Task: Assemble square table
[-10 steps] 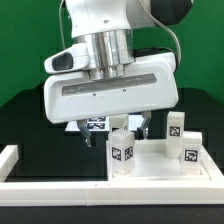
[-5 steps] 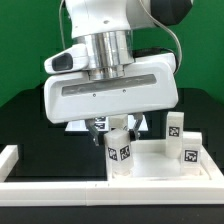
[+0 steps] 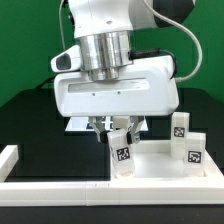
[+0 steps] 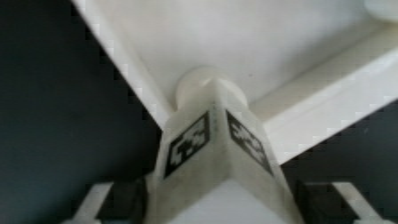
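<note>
One leg leans at an angle at the near corner of the square table panel in the exterior view, and I see the gripper closed on its top. Two more legs stand at the exterior view's right. If I twist off-axis, it may cross-thread or tip

From the wrist view, the fingers flank the tagged leg; no containers show

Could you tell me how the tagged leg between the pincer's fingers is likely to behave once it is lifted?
The leg looks like rigid white plastic, so it should stay stiff. It leans, tall and narrow, on the table panel, so a sideways nudge could tip it. Its smooth faces may slip or twist in the pincer, which seems closed on its upper end.
</note>
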Robot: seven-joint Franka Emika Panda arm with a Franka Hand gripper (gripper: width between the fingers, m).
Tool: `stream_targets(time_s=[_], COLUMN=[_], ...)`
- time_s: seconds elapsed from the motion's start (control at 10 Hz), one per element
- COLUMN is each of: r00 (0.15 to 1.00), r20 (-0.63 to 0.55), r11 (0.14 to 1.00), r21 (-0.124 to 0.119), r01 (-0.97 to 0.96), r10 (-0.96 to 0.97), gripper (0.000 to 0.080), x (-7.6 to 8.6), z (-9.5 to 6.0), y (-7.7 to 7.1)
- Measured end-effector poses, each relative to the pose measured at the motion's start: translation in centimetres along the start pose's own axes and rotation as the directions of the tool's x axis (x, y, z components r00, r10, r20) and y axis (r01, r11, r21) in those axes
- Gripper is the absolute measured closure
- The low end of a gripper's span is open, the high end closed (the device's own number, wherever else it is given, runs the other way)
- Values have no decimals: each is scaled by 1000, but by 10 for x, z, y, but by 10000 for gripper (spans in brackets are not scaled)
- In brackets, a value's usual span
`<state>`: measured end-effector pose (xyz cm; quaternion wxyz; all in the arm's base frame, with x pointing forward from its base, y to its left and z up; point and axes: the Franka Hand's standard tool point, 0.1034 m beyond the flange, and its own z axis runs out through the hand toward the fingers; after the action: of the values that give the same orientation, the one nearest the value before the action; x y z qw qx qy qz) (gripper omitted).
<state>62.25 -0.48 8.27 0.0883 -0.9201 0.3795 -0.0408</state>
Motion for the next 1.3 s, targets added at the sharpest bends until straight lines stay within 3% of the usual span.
stream_targets(time_s=[0.1, 0.2, 0.5, 0.6, 0.7, 0.8, 0.9, 1.0, 1.3], r00=[984, 961, 863, 863, 890, 953, 996, 988, 951], r20=[14, 24, 37, 37, 37, 44, 67, 118, 114], r11=[984, 961, 864, 864, 890, 954, 998, 993, 956], r21=[18, 21, 3, 3, 4, -15, -34, -47, -27], r01=[-179, -276, -504, -504, -455, -298, -54, 110, 292], r10=[179, 275, 504, 503, 455, 298, 56, -104, -287], gripper=[400, 400, 400, 338, 218, 218, 164, 154, 151], x=[-1, -2, -7, -7, -8, -10, -9, -12, -9], z=[1, 1, 2, 2, 2, 2, -1, -2, -2], y=[0, 0, -3, -3, -3, -2, -1, 1, 0])
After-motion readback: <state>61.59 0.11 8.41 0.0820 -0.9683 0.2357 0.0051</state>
